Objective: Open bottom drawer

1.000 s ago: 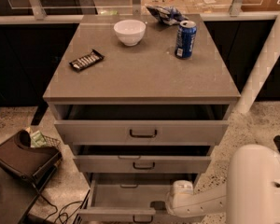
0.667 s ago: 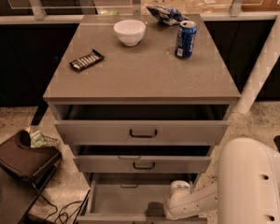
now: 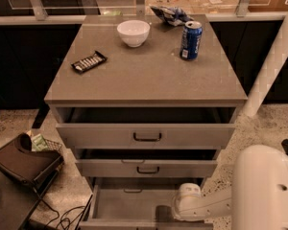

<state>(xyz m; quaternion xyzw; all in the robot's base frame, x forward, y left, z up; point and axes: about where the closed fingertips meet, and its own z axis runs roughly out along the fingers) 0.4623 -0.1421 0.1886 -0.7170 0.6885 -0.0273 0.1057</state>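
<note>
The bottom drawer of the grey cabinet is pulled out, and its plain grey inside shows. Its front lies along the lower edge of the view, so its handle is mostly hidden. My gripper is low at the top of that drawer front, right of its middle. The white wrist reaches in behind it from the right. The mid-sized middle drawer and the tall top drawer above it each stand slightly out, with dark bar handles.
On the cabinet top are a white bowl, a blue can, a dark snack bar and a crumpled bag. A dark bag and cables lie on the floor at left. A white post stands at right.
My white arm shell bulged left and then drew back to the right. The gripper stays at the bottom drawer's front, and the drawer looks further out than at first.
</note>
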